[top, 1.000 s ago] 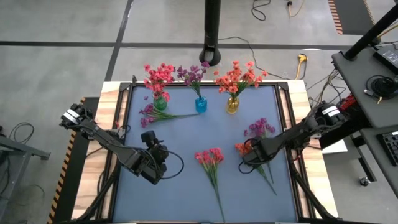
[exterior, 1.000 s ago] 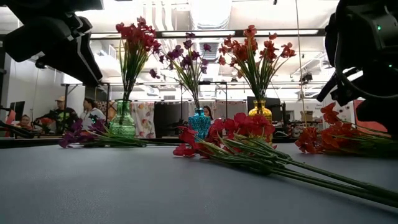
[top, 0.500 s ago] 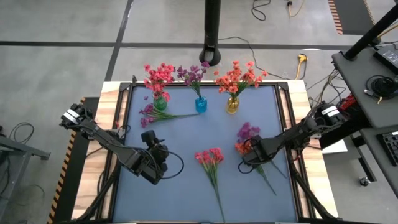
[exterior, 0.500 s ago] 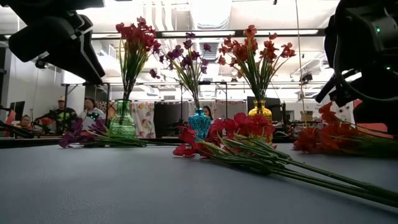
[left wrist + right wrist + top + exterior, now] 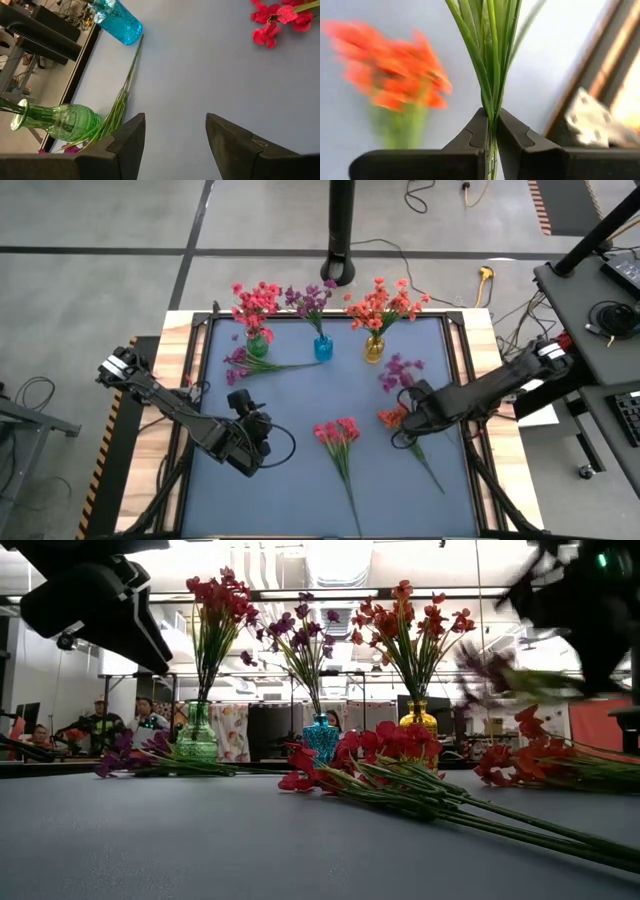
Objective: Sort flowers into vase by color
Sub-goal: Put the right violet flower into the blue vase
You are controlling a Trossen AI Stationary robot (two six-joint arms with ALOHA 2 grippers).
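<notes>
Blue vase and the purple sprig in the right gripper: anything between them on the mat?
No, bare mat. In the high view nothing lies between the blue vase and the purple sprig held by the right gripper; the yellow vase stands just behind that line.

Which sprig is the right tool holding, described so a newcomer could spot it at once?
Start at the yellow vase of orange-red flowers at the table's far edge, then look nearer and slightly right. There the right tool is shut on the stems of the purple sprig, its blossoms pointing toward the vases. Unlike the orange-red sprig lying beside it, it is purple and lifted off the mat.
</notes>
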